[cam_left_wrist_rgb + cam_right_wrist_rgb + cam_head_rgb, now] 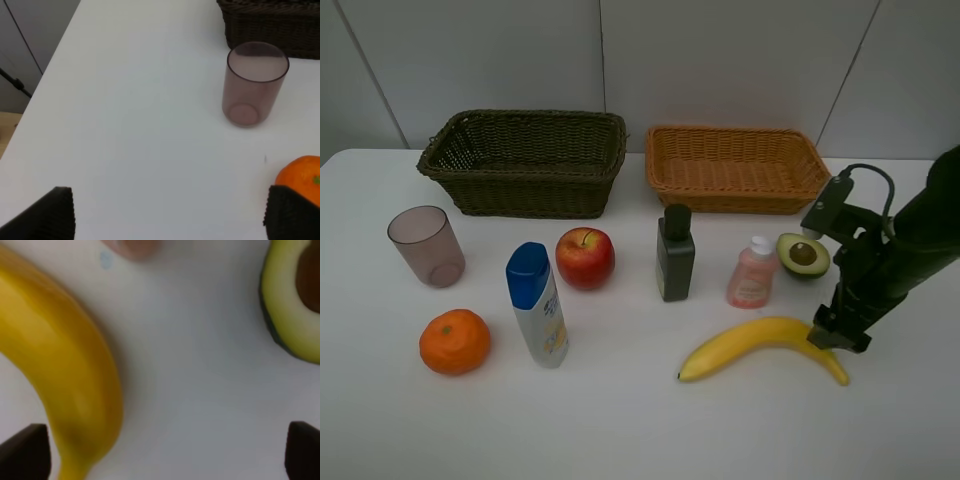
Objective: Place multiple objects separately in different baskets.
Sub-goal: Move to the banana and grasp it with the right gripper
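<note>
The banana (760, 345) lies on the table (620, 430) with its long axis running crosswise. The right arm (885, 260) hangs low over the end on the robot's right, jaws spread wide and empty. Its wrist view shows the fruit off to one side of the gap, not centred. The left jaws, also spread and empty, hover well apart by the cup (255, 82) and orange (300, 180), so the right arm is nearer.

Back of table (620, 430): left basket (520, 190), right basket (735, 203) beside it, apart. Middle row, left to right: cup (426, 246), apple (585, 257), middle bottle (675, 254), right bottle (753, 273), avocado half (803, 255). Front: orange (454, 341) before cup, left bottle (537, 305) between orange and apple, banana (750, 345) before right bottle.
</note>
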Robot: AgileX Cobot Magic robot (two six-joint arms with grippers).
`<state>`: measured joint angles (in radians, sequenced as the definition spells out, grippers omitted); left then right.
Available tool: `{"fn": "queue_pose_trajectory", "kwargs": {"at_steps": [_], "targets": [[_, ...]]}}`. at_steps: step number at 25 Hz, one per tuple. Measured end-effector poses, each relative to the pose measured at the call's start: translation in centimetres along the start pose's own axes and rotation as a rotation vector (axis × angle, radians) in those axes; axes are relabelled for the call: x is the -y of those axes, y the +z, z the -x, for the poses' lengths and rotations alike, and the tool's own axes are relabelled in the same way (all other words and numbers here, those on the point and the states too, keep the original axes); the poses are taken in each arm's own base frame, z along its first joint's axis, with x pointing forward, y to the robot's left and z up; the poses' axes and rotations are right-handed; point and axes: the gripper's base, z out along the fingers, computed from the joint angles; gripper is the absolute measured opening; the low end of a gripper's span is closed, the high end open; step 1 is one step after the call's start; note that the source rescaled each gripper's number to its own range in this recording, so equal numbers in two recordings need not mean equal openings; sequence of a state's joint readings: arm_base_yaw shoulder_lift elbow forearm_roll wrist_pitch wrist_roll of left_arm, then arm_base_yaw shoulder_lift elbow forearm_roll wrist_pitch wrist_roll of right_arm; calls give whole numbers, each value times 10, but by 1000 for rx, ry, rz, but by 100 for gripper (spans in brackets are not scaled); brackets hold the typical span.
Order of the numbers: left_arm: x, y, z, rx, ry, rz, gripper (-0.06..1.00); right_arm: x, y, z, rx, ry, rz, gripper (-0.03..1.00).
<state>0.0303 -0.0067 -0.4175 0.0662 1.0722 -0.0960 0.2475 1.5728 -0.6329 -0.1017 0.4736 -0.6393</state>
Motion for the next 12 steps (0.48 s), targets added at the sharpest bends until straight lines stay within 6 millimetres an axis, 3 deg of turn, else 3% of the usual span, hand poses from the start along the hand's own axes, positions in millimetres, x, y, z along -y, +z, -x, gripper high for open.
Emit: {"fn": "queue_pose_trajectory", "kwargs": {"at_steps": [12], "targets": [[0, 0, 0, 0, 0, 0, 100, -9, 22, 9, -6, -3, 46, 99]]}}
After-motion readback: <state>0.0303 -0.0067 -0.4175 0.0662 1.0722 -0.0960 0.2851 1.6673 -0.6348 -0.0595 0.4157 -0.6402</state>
